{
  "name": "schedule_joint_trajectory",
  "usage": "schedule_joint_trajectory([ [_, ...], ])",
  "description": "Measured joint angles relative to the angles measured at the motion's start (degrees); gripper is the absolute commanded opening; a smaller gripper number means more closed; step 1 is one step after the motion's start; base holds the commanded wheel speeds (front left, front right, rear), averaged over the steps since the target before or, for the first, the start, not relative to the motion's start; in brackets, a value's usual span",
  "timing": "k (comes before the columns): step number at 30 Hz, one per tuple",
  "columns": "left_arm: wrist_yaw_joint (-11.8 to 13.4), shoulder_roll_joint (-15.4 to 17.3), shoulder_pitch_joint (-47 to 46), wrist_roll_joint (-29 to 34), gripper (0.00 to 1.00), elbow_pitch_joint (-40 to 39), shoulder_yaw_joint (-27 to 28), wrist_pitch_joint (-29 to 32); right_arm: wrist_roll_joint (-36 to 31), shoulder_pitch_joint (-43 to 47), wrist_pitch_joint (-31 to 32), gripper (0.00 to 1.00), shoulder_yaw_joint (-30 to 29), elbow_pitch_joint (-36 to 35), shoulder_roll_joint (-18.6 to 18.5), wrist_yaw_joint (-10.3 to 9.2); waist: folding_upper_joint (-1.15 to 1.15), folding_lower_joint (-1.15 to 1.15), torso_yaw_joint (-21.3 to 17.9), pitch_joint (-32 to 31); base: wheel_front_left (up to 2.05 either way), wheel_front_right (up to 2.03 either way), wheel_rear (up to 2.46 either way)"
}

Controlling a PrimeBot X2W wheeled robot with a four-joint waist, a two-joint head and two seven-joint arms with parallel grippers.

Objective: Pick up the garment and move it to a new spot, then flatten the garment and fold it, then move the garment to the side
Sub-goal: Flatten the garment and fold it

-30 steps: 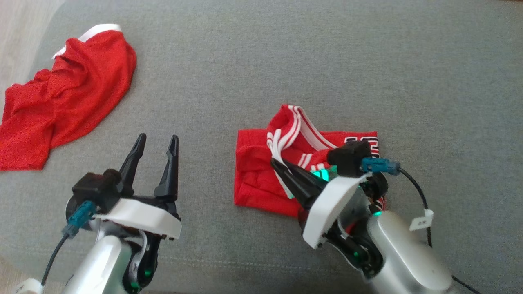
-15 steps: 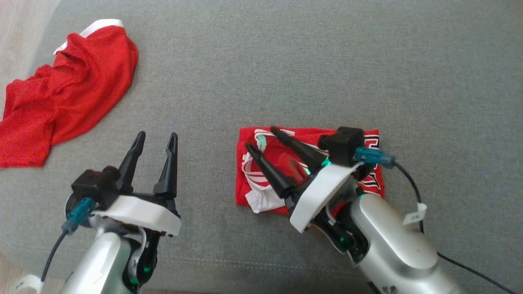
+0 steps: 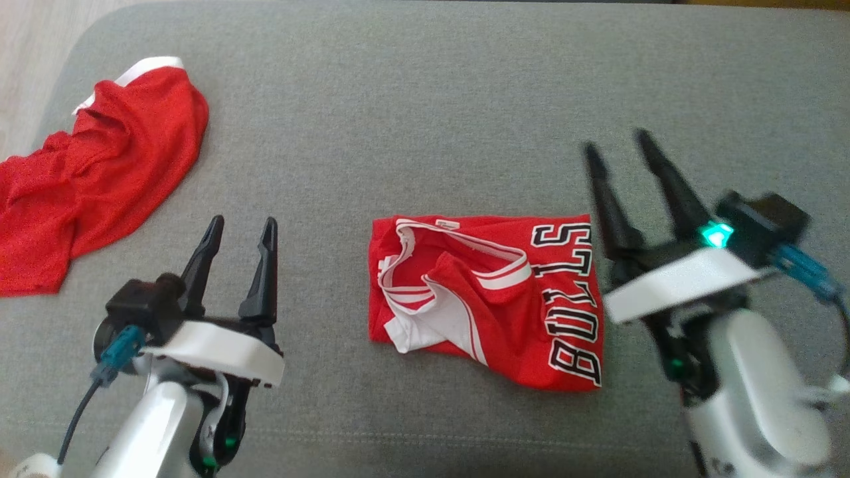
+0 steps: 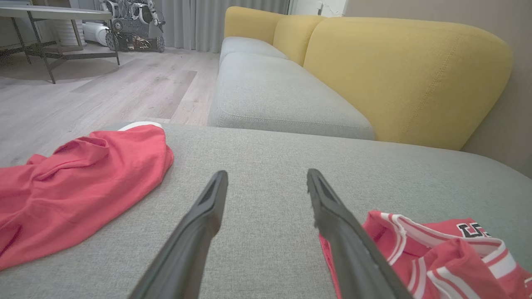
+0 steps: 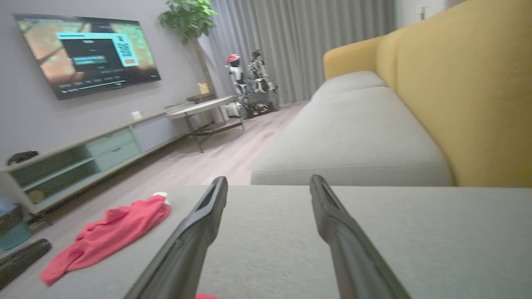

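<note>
A red jersey with white trim and black BULLS lettering lies folded in a rough rectangle on the grey sofa seat. Its white-banded collar and armhole are bunched on top. My right gripper is open and hovers just right of the jersey, touching nothing. My left gripper is open and empty, a short way left of it. In the left wrist view the jersey sits beside the right finger of the left gripper. The right wrist view has the right gripper over bare cushion.
A second red garment lies crumpled at the seat's far left edge, near the wooden floor. The yellow sofa back rises beyond the seat. A TV unit and a side table stand across the room.
My right gripper opened, let go of the jersey's white-trimmed edge and pulled away to the right. The released flap now lies bunched on the jersey. The left gripper stayed put.
</note>
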Motion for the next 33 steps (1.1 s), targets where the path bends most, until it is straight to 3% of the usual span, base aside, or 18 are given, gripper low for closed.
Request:
schedule_joint_trajectory([
  [10, 1.3, 1.6, 2.9, 0.1, 1.0, -1.5, 0.1, 0.4, -5.7, 10.9, 2.6, 1.0, -12.8, -4.9, -1.5, 0.0, 0.0, 0.0, -1.1, -2.7, 0.0, 0.0, 0.0],
  [18, 2.6, 2.8, 6.4, 0.4, 1.0, -3.3, 0.1, 1.6, -6.7, 16.4, 4.2, 1.0, -14.4, -8.2, -1.3, 0.0, 0.0, 0.0, -1.6, -4.8, 0.0, 0.0, 0.0],
  [33, 3.1, 3.4, 6.6, 0.5, 1.0, -4.7, 0.1, 2.6, -7.1, 16.8, 5.1, 1.0, -14.7, -9.0, -0.7, 0.0, 0.0, 0.0, -1.8, -4.6, 0.0, 0.0, 0.0],
])
